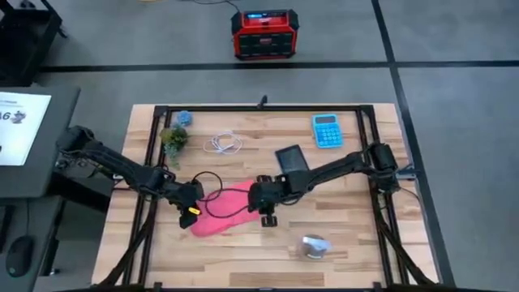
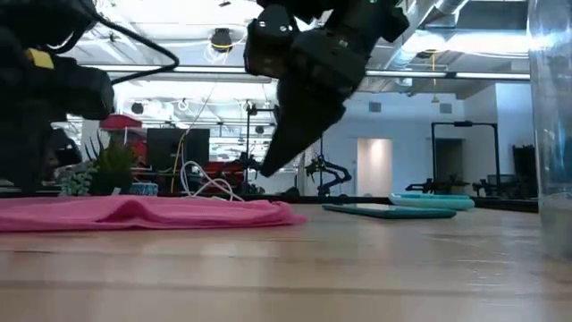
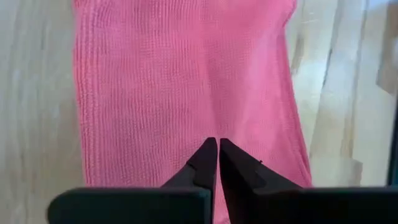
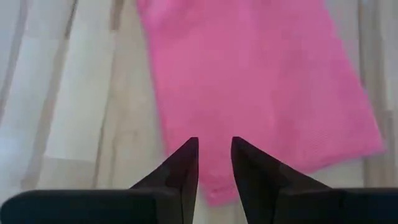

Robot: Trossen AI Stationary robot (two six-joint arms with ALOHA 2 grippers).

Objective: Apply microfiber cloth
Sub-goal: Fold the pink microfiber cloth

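Observation:
The pink microfiber cloth (image 1: 223,212) lies flat on the wooden table, left of centre; it also shows in the low view (image 2: 134,213). My left gripper (image 3: 217,144) is shut, with its fingertips over the cloth's left end. My right gripper (image 4: 215,144) comes from the right, its fingers a narrow gap apart. It hangs over the cloth's right edge (image 4: 211,186). In the low view its tips (image 2: 265,168) are clear above the cloth. My left gripper points its shut fingertips (image 3: 208,152) down at the cloth's left end. The cloth shows no pucker or lift around them. I cannot tell whether the tips touch the cloth.
A dark phone (image 1: 292,157) and a blue calculator (image 1: 327,130) lie to the far right of the cloth. A white cable (image 1: 224,144) and a small plant (image 1: 173,138) are at the far left. A clear glass (image 1: 315,246) stands near the front edge.

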